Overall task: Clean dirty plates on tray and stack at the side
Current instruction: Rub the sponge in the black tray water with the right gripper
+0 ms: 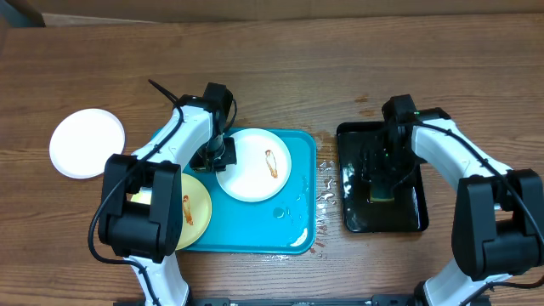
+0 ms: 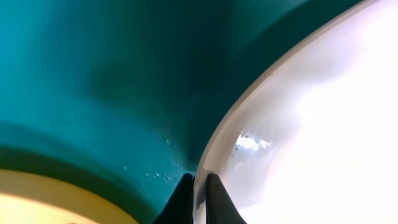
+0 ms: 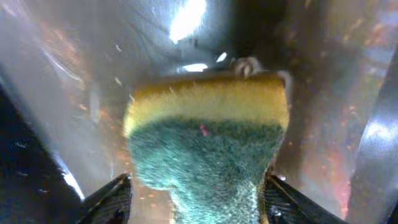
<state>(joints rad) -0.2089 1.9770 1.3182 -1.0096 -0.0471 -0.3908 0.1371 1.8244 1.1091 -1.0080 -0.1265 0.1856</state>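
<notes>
Wooden table (image 1: 255, 68) | left end effector (image 2: 199, 182) pinching white plate (image 2: 311, 124) rim | right end effector (image 3: 198, 186) astride sponge (image 3: 205, 124), grip unclear

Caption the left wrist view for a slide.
Left tool pinching white plate rim on cyan tray, yellow plate beside.

Left wrist view: plate rim in my grip, over the tray

Item 1, my left gripper (image 2: 199, 202): two dark fingertips (image 2: 180, 202) at the near edge, pinched together with the rim of the white plate (image 2: 311, 124) between them. Item 2, white plate: glossy, fills the right side, with a small wet glint (image 2: 252, 143) near its edge. Item 3, cyan tray (image 2: 112, 81): covers the left and far area, with tiny droplets (image 2: 165, 142) beside the rim. Item 4, pale yellow plate (image 2: 43, 199): near left corner, lying on the tray.
</notes>
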